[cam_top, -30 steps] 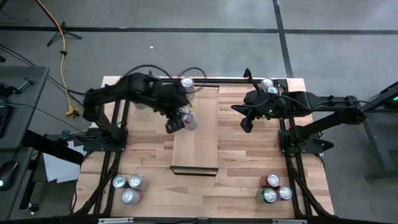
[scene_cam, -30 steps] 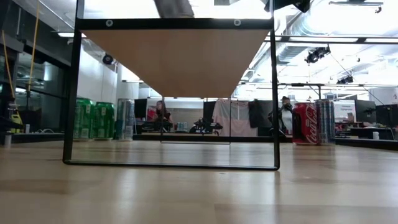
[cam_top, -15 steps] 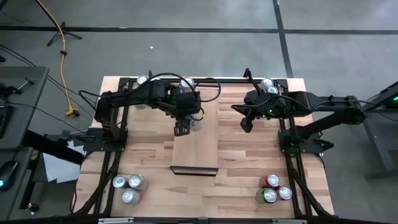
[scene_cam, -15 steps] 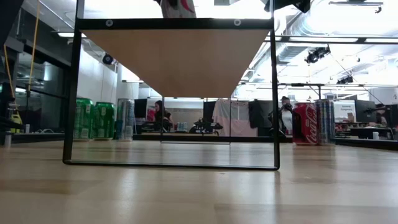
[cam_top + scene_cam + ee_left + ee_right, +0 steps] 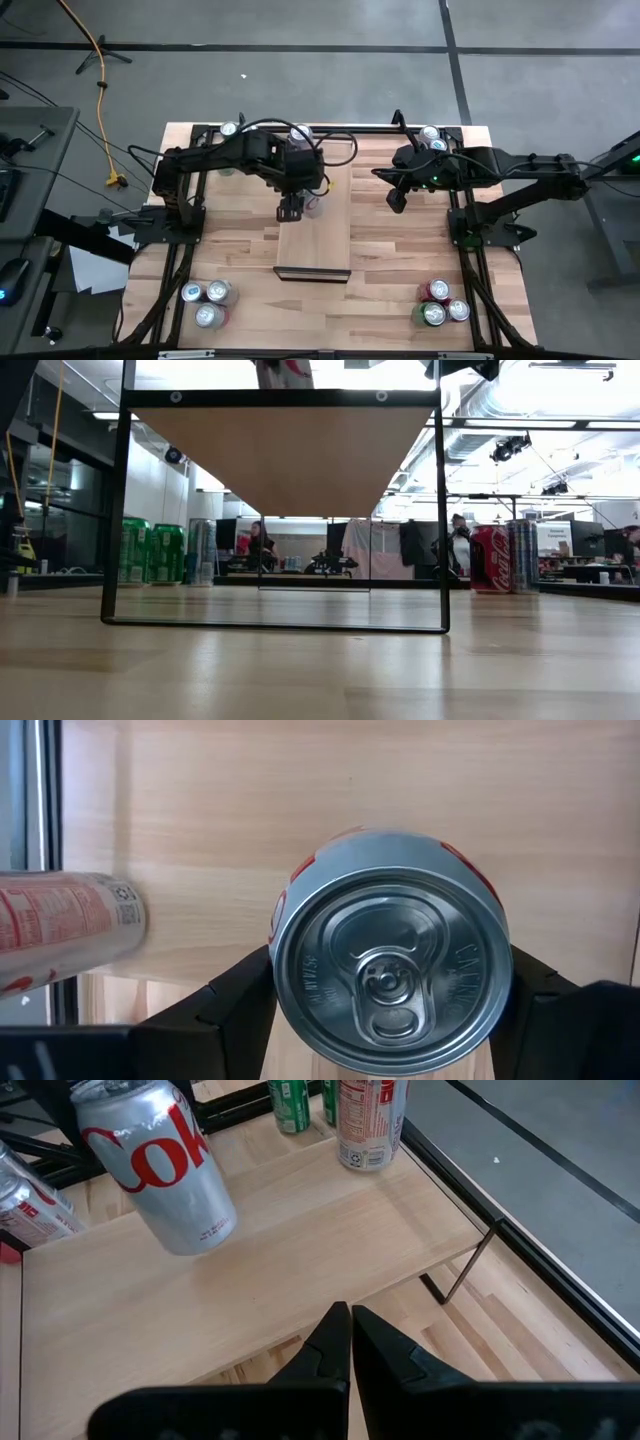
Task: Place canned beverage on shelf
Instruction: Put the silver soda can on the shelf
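Tabletop point(image 5: 380, 270) carries shelf point(image 5: 330, 235) at centre. Left gripper point(image 5: 291, 208) over shelf's 11 o'clock part, jaws spread either side of upright silver can point(image 5: 390, 950); contact not certain. Second can point(image 5: 301, 133) at shelf's 12 o'clock end. Right gripper point(image 5: 396, 200) at 3 o'clock, jaws pressed together, empty.

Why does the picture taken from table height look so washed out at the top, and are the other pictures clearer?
Low view: bright ceiling lights behind the shelf wash out the top, leaving the frame a dark outline, and the can is cut off at the edge. Left wrist view: the can top is sharp, evenly lit, between dark fingers. High view: even light, small detail.
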